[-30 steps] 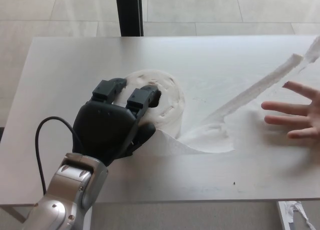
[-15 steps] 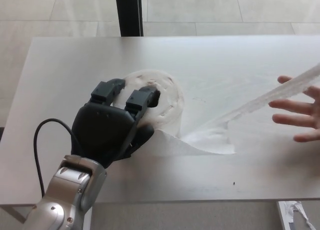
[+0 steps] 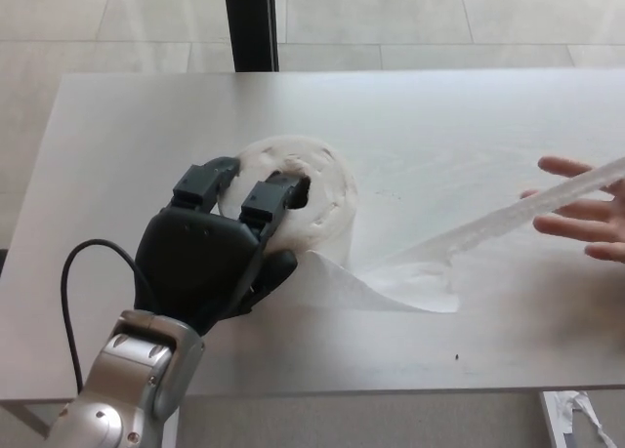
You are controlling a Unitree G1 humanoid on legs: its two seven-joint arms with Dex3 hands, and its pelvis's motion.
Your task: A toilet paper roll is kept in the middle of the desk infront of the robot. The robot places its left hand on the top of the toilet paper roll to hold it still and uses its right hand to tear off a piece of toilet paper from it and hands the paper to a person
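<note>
Desk (image 3: pixel 146 126): pale grey top, long edge toward the robot, standing on a light tiled floor (image 3: pixel 439 19). Toilet paper roll (image 3: pixel 322 199) sits on end near the middle. Loose paper tail (image 3: pixel 410 277) lies crumpled on the surface right of the roll, then lifts off toward the right edge.

Person's hand (image 3: pixel 583 209) cut by right edge

Left hand (image 3: pixel 220 253) palm-down, two fingers (image 3: pixel 200 183) extended forward apart.
</note>
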